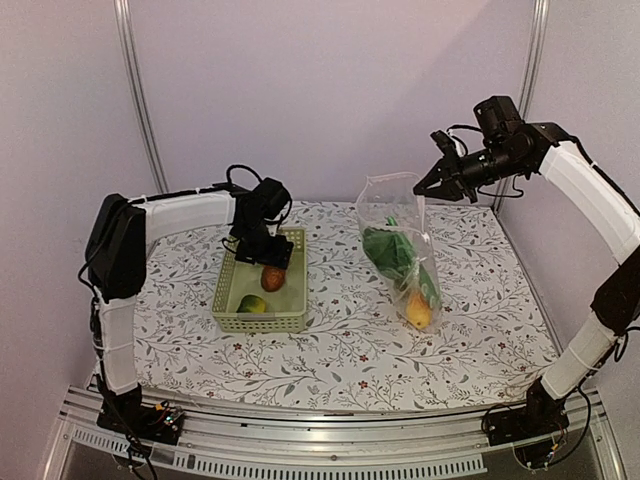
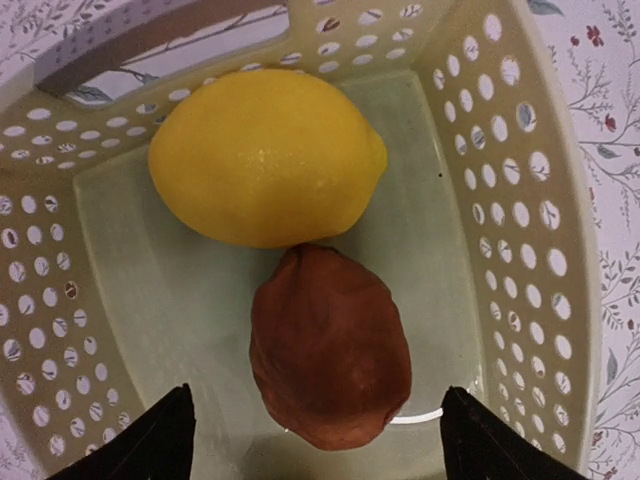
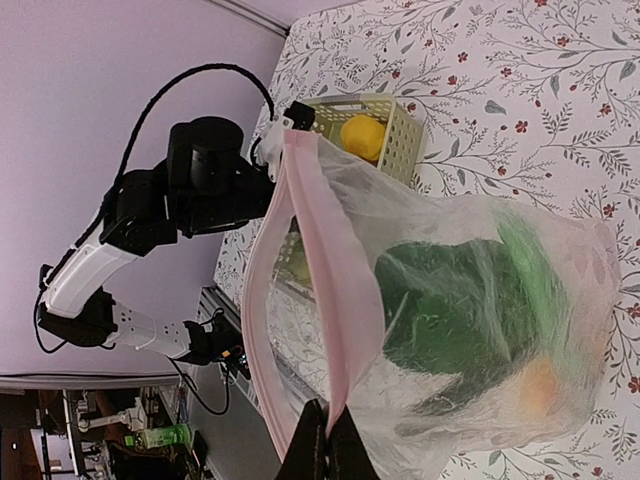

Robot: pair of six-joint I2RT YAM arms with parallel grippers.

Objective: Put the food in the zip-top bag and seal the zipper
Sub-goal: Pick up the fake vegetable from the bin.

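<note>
My left gripper (image 1: 262, 250) hangs open inside the pale green basket (image 1: 258, 322). Its two black fingertips (image 2: 160, 440) stand on either side of the reddish-brown round piece (image 2: 330, 345) without touching it. A yellow lemon (image 2: 265, 155) lies just beyond that piece, against it. My right gripper (image 3: 327, 425) is shut on the pinkish zipper (image 3: 322, 260) and holds the zip-top bag (image 1: 400, 250) upright off the table, mouth gaping. Inside the bag lie a leafy green (image 3: 450, 300) and an orange-yellow piece (image 3: 540, 385).
The basket's perforated walls (image 2: 520, 200) close in around the left fingers on both sides. The floral tablecloth (image 1: 340, 350) covers the table. A pale lilac wall with two metal posts (image 1: 140, 100) stands behind.
</note>
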